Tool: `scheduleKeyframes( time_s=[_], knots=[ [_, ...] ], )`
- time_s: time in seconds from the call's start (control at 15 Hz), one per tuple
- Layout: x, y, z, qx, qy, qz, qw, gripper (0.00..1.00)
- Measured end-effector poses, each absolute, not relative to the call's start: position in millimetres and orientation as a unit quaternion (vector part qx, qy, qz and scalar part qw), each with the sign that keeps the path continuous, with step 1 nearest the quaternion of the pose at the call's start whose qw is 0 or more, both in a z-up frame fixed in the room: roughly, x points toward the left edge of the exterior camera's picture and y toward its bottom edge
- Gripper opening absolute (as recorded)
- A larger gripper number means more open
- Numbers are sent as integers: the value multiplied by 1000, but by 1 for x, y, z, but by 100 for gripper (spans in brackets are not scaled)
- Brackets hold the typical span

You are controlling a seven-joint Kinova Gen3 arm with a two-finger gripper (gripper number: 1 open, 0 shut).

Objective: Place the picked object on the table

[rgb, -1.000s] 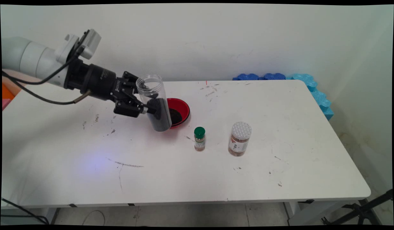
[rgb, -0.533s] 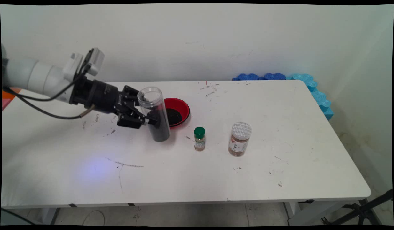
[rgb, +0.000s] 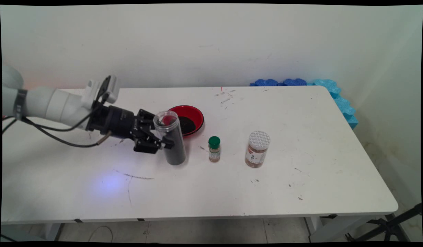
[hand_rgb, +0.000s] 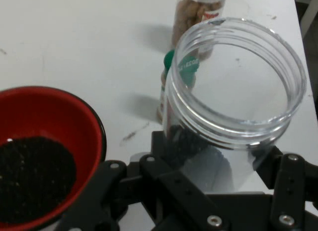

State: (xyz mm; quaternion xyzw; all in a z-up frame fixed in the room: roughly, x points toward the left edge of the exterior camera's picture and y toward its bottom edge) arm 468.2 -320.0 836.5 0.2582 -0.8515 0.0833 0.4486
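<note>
Main view shows the gripper [rgb: 165, 143] clenched on a tall clear jar [rgb: 170, 137], one finger on each side of its middle. The jar has no lid, is upright or very nearly so, and its lower half is filled with dark grains; its base sits at or just above the white table [rgb: 300, 178], and I cannot tell which. It is in front of a red bowl [rgb: 192, 115] and just beside it, with a small green-capped bottle [rgb: 214, 149] near on its right and a white-lidded jar [rgb: 257, 149] further right, well apart.

As a judgement: the jar is open at the top and tall for its width, so a jolt or a tilt from the arm could spill the grains or tip it towards the bowl. A sideways swing could also knock over the small bottle, which is narrow and light-looking. The smooth wall may slip between the fingers if the grip is slack.

The jar is a clear plastic cylinder with a threaded rim [hand_rgb: 238, 77], glossy and thin-walled. The bowl is round and shallow, red inside, black at the edge, with a heap of the same dark, coarse grains [hand_rgb: 35, 176] in it. The table is matt white, scuffed and marked. Blue foam pieces [rgb: 335, 94] with wavy edges lie at the far right corner.
</note>
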Motion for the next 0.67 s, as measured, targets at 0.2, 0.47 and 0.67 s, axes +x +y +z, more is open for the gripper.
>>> scheduleKeyframes(
  time_s=[0.2,0.47,0.67],
  knots=[
    [465,-317,821,262,-850,81,450,0],
    [464,-314,807,264,-849,79,451,0],
    [463,-312,799,263,-848,79,453,0]
  ],
)
